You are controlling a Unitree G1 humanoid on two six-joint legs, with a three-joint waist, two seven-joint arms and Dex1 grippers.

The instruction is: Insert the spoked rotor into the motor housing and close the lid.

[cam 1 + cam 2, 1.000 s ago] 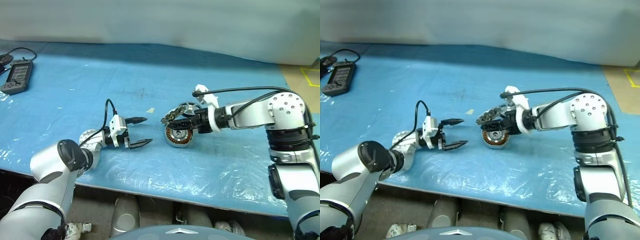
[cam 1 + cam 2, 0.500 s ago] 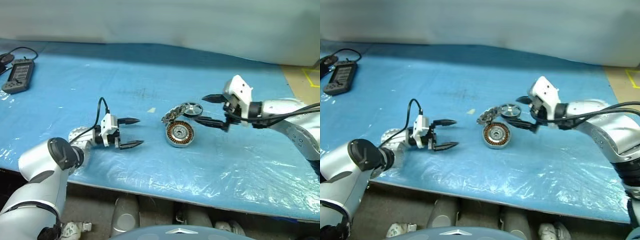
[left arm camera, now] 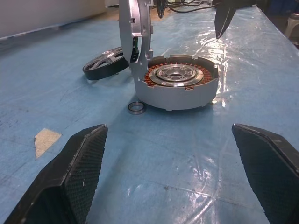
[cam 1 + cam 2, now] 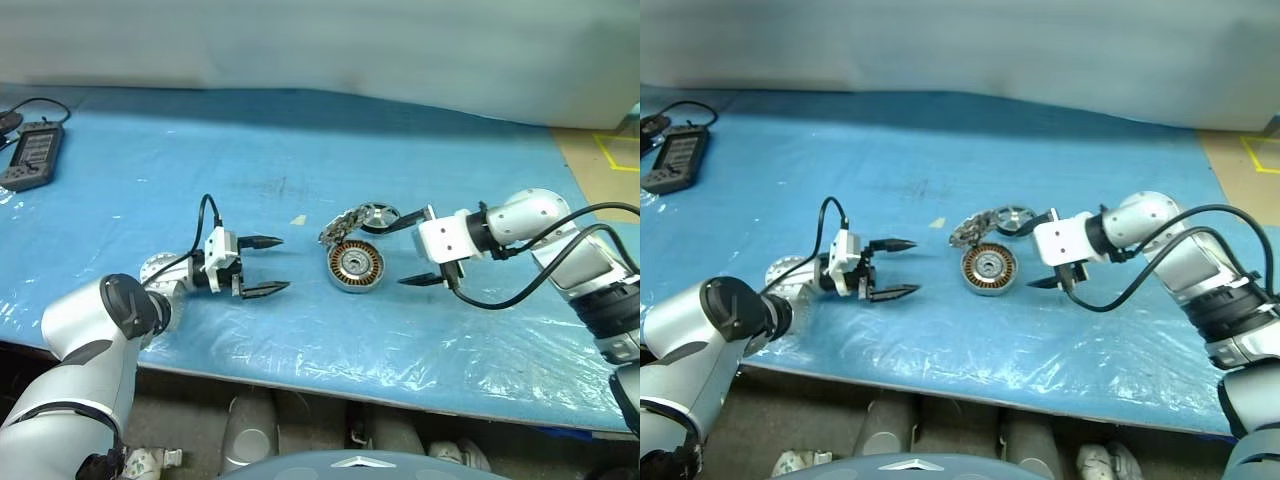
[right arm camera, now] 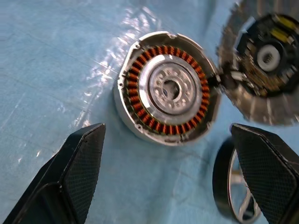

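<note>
A bench (image 4: 150, 150) covered with a blue sheet and clear plastic film fills the scene, with a pale wall behind it. Near its middle sits the motor housing (image 4: 356, 267), a round silver cup with copper windings showing, open side up. Its lid (image 4: 340, 223) stands tipped open on the far-left edge of the housing, joined at the rim. The spoked rotor (image 4: 378, 215) lies tilted on the sheet just behind the housing, beside the raised lid and apart from both. A tiny thin ring (image 3: 135, 108) lies against the housing's base.

The right claw (image 4: 414, 250) hovers just right of the housing, angled downward, its fingers spread wide and empty. The left claw (image 4: 262, 265) rests level, well apart to the left, pointing toward the housing, also spread and empty.

The rotor lies slightly beyond and to the left of the right claw, which is clearly the nearer one, so a pickup probably falls to that arm. A handheld device (image 4: 30, 155) sits at the far left.
</note>
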